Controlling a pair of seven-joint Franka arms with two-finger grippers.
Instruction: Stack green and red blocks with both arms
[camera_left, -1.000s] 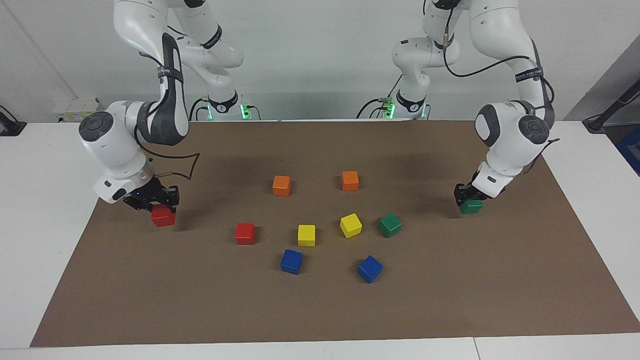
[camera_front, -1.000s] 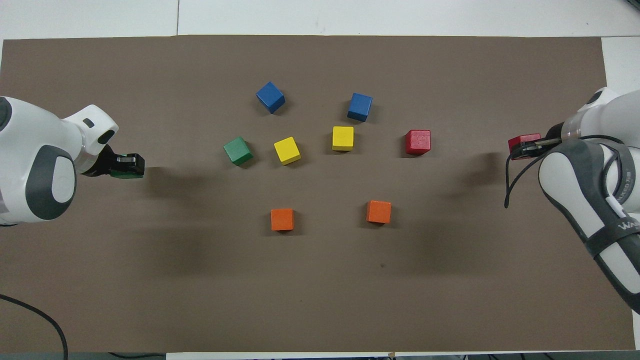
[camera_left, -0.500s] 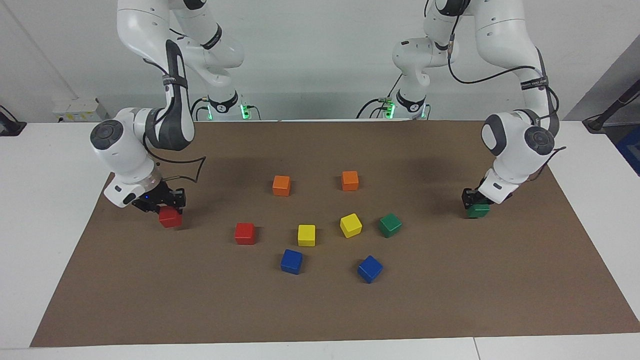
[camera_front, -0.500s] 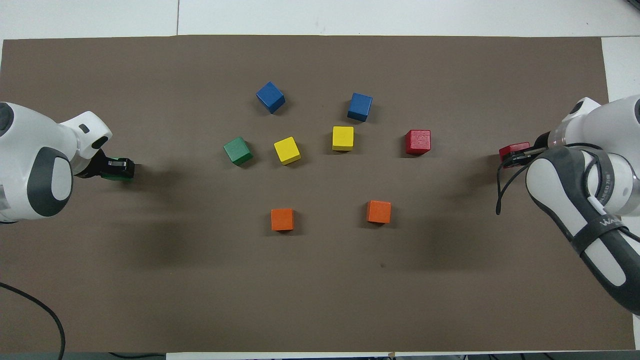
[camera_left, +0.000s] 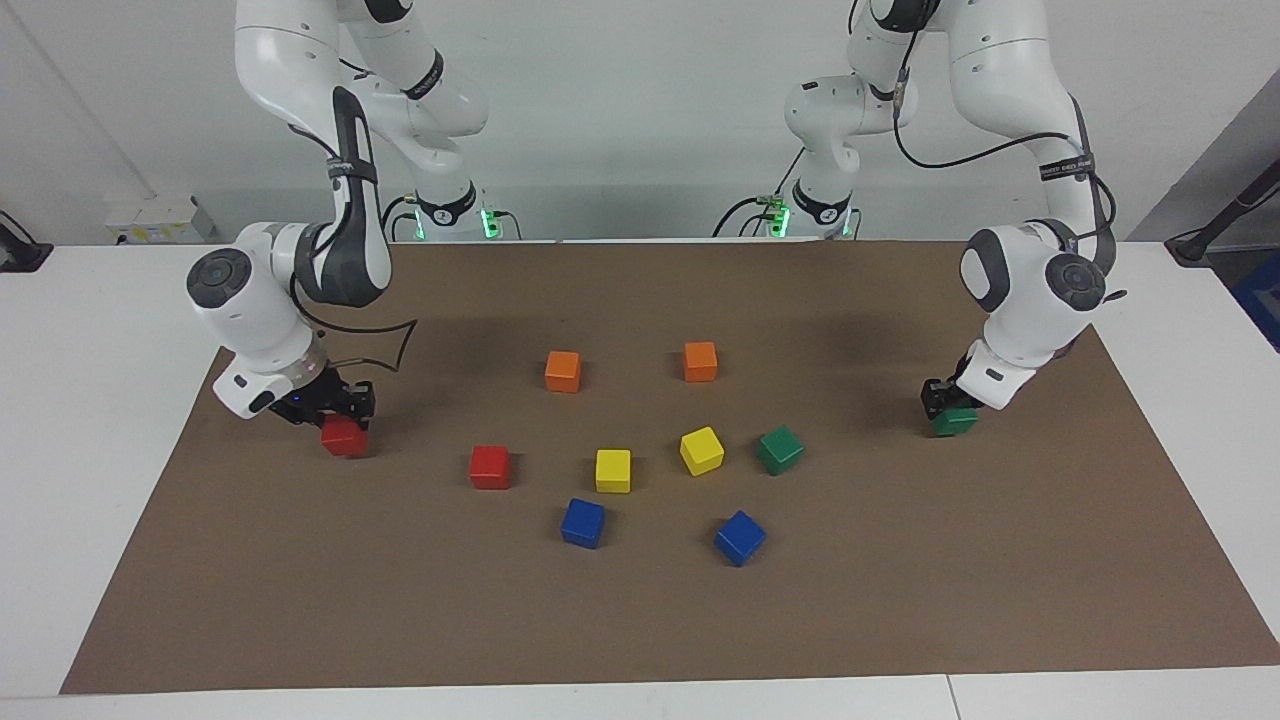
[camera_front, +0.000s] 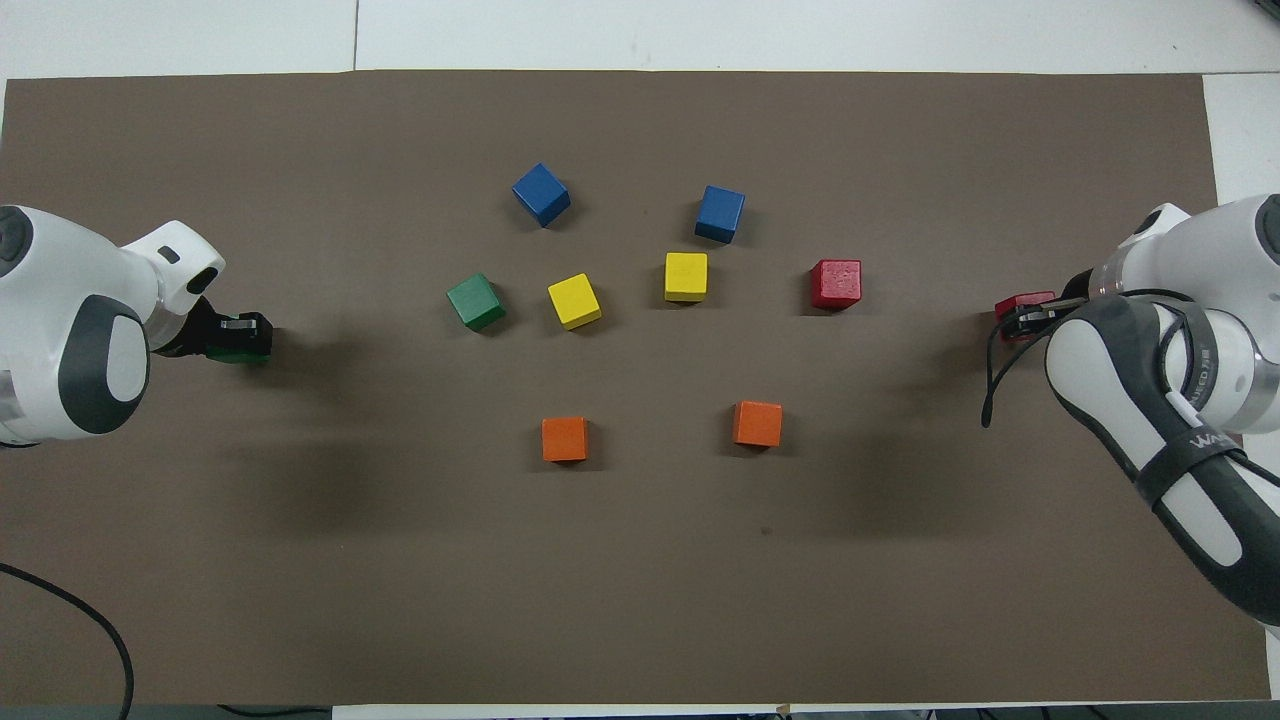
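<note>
My left gripper (camera_left: 948, 408) is shut on a dark green block (camera_left: 957, 424) and holds it low at the mat, at the left arm's end of the table. It also shows in the overhead view (camera_front: 240, 330) with the green block (camera_front: 235, 353). My right gripper (camera_left: 335, 412) is shut on a red block (camera_left: 345, 439), low at the mat at the right arm's end; the overhead view shows that block (camera_front: 1015, 299) too. A second green block (camera_left: 779, 449) and a second red block (camera_left: 490, 466) lie loose on the mat, in the middle row of cubes.
Two yellow cubes (camera_left: 613, 470) (camera_left: 701, 450) lie between the loose red and green blocks. Two orange cubes (camera_left: 563, 371) (camera_left: 700, 361) lie nearer the robots, two blue cubes (camera_left: 583, 522) (camera_left: 739, 537) farther. All sit on a brown mat (camera_left: 640, 630).
Both grippers came down toward the mat with their blocks. The right gripper and red block shifted a little toward the table's middle; the left gripper shifted slightly toward the left arm's end.
</note>
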